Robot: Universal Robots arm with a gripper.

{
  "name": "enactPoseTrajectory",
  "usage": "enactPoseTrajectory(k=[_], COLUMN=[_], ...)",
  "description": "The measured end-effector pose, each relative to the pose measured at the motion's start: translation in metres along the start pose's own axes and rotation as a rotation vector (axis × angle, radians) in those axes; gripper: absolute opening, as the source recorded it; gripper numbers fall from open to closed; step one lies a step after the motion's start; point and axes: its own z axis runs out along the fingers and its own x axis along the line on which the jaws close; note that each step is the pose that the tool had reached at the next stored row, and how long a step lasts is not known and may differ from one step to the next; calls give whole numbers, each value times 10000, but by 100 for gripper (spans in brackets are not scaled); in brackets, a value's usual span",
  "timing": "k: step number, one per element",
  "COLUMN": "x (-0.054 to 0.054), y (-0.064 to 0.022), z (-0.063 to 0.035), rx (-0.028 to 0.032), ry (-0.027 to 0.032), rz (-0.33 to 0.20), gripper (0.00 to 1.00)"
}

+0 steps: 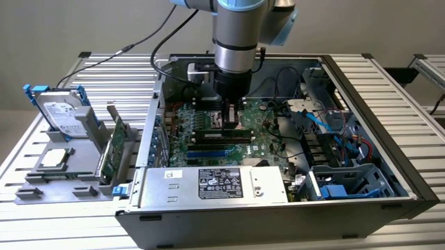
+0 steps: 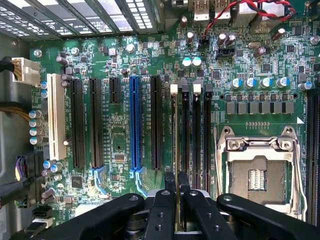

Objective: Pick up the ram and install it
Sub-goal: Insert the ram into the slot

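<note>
At the exterior view's left a grey rack [image 1: 41, 183] holds a drive [image 1: 61, 112] upright, a processor [image 1: 56, 158] lying flat near it, and a green card [image 1: 114, 146] on edge just beside the case [image 1: 389, 156]. Right of that, inside the open case, the arm reaches straight down to the board [image 1: 208, 148] and the gripper [image 1: 233, 121] sits low over the memory slots [image 1: 221, 139], just far of the power supply [image 1: 215, 185]. In the wrist view the gripper [image 2: 176, 181] is clenched on the ram [image 2: 175, 135]. It is seen edge-on as a thin strip, in line with the outermost of four slots, the one farthest from the socket [image 2: 257, 172]. Whether it is fully seated I cannot tell. At the far right, blue cables [image 1: 318, 121] run towards the drive cage [image 1: 351, 182] in the near corner.
</note>
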Motion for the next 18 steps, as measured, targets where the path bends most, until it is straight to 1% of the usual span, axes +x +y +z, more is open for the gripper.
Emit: enactPoseTrajectory(k=[15, 18], x=[-23, -24], y=[1, 2], z=[18, 20], rx=[1, 0], ry=[22, 37], rz=[1, 2], gripper=[13, 13])
